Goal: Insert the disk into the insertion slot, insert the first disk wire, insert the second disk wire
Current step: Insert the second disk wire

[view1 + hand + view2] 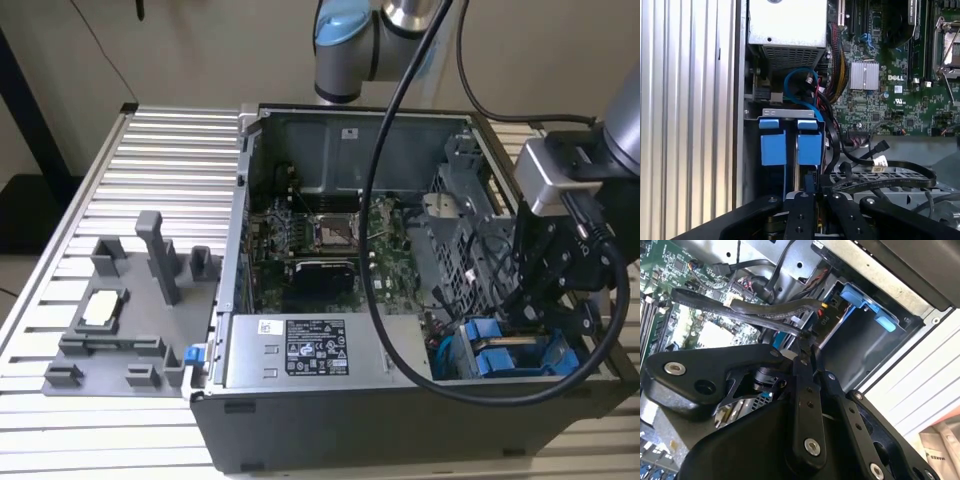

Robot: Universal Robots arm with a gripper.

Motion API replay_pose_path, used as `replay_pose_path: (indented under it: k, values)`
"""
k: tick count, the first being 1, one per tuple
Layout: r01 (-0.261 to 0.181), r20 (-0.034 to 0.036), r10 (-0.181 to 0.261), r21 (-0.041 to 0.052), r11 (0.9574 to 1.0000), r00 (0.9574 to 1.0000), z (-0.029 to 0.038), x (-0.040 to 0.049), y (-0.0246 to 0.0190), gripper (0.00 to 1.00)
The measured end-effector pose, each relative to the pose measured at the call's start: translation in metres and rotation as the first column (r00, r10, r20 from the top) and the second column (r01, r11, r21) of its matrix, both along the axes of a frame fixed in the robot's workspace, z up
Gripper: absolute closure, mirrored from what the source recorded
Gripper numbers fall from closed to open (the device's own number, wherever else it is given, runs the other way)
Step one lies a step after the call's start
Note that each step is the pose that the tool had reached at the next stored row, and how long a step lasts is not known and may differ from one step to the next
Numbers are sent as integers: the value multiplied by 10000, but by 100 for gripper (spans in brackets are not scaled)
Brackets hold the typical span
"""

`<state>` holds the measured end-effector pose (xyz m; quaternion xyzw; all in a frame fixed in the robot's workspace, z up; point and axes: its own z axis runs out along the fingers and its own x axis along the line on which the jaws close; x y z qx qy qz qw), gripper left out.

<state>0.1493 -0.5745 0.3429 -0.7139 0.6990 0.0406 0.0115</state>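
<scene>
I have the gripper [807, 342] clenched on a black cable [760, 310] inside the open case [330, 420], down at its bay corner. The disk [810, 145] sits in its slot just beside the gripper, blue carrier tabs showing, next to a second blue carrier [772, 145]. The case stands on the ribbed surface [120, 420].

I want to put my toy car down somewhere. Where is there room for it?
The ribbed table is bare behind the grey fixture tray, on the exterior view's left of the computer case. Inside the case it is crowded: cables, boards, and the gripper over the blue disk carriers.
</scene>
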Motion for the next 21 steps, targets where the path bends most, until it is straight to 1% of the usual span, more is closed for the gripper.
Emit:
replay_pose_path:
  k: [4, 8, 14, 21]
  values:
    - [39, 0, -39, -1, 10000, 10000, -1, 0, 13, 84]
    - [52, 0, -52, -2, 10000, 10000, -7, 1, 15, 84]
    - [72, 0, -72, -2, 10000, 10000, -35, 2, 14, 84]
    - [113, -1, -113, -11, 9999, 9999, -82, 5, 14, 84]
